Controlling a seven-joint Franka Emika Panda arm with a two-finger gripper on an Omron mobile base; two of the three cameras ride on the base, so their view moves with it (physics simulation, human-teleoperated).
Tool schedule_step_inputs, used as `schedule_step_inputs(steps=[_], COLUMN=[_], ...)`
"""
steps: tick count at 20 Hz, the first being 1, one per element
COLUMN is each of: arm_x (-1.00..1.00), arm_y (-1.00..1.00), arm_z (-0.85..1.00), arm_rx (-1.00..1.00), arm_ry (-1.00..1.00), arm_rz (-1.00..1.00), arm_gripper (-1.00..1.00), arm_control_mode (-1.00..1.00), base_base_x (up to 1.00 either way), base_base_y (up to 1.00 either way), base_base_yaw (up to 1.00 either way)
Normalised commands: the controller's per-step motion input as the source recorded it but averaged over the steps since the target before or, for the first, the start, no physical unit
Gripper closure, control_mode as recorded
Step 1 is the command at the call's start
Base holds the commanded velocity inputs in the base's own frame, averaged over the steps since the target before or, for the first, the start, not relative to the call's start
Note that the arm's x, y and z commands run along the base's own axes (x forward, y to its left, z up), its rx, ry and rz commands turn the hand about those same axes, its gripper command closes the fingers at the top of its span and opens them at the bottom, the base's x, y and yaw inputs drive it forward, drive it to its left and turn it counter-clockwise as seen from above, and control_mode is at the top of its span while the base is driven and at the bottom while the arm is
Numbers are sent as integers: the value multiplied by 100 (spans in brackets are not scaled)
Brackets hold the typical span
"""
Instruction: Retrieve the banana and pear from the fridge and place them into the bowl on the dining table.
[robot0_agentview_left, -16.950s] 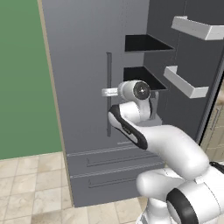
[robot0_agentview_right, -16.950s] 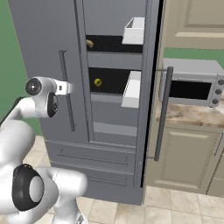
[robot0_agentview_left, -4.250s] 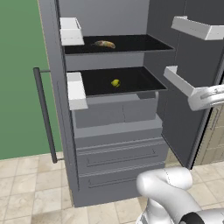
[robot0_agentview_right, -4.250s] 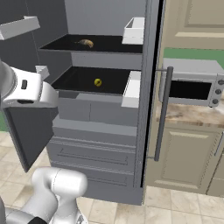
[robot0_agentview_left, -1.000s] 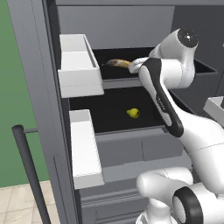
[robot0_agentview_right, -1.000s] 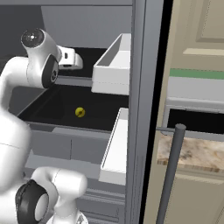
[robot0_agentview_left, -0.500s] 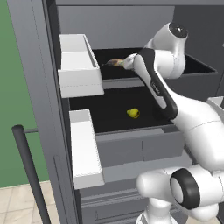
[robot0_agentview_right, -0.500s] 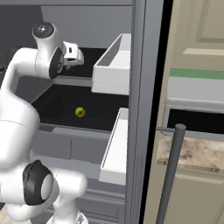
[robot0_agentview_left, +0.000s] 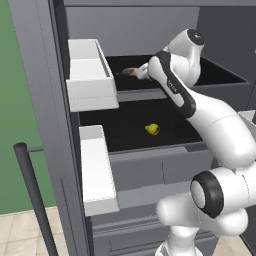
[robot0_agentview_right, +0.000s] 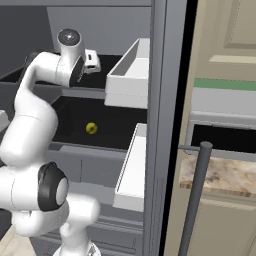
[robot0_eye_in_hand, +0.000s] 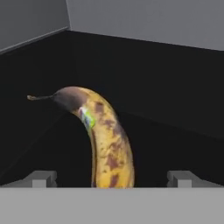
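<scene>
Hand view now has the brown-mottled yellow banana (robot0_eye_in_hand: 105, 140) lying between the hand's (robot0_eye_in_hand: 111, 178) spread fingertips; the arm has reached deeper onto the black upper fridge shelf (robot0_agentview_left: 220, 75); closing seems next.

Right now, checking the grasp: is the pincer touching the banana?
Apart. In the hand view the banana lies between the open pincer's fingertips, with dark shelf visible on both sides.

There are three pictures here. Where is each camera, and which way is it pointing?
Left base view: behind the arm on its left, facing into the open fridge; the white arm rises at the right, reaching for the banana.
Right base view: behind on the right, same fridge; the arm rises at the left.
Hand view: on the hand, looking along the open gripper at the banana on the black shelf.
Both base views share the pear on the lower shelf.
</scene>
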Motion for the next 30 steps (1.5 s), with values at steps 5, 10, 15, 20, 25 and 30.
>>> schedule_step_inputs(steps=[5, 10, 15, 20, 25, 30], arm_x=[57, 49, 10, 0, 2, 8], arm_y=[2, 7, 27, 46, 32, 1], arm_z=[-2, 0, -19, -40, -26, -3], arm_rx=[0, 0, -8, -14, -8, 0], arm_ry=[0, 0, -1, -8, -5, 0], arm_rz=[1, 0, 0, 0, 0, 0], arm_gripper=[-100, -100, -100, 100, 100, 100], arm_control_mode=[-100, -100, -100, -100, -100, -100], base_base_x=[0, 0, 0, 0, 0, 0], base_base_y=[0, 0, 0, 0, 0, 0], base_base_yaw=[0, 0, 0, 0, 0, 0])
